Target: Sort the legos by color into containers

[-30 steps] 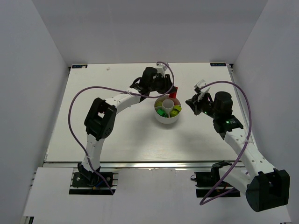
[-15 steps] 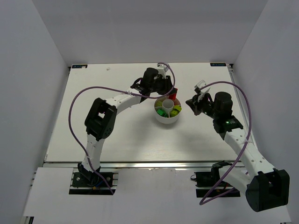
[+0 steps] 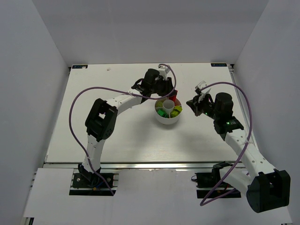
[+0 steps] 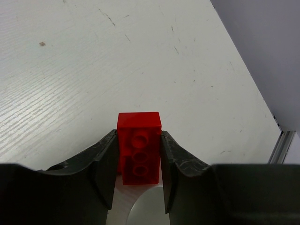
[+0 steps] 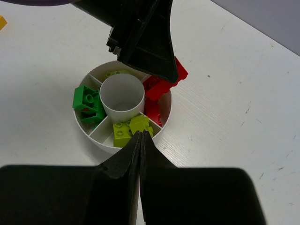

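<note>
So the red brick point(image 4: 139, 147) sits lengthwise in the left gripper point(image 4: 138, 136). Its long axis runs across the fingers, the hollow underside faces my wrist cam, and the far end pokes past the tips. The jaws pinch its long sides. It hangs over the dish point(image 5: 96, 139) rim, by the wedge holding red legos point(image 5: 157, 91). The right gripper point(image 5: 139, 136) is pressed together with nothing in it, hovering near the dish.

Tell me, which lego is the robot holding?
The red brick, pinched in the left gripper. The green bricks lie loose in the white dish.

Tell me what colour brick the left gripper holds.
Red: the brick shows best in left wrist view.
</note>
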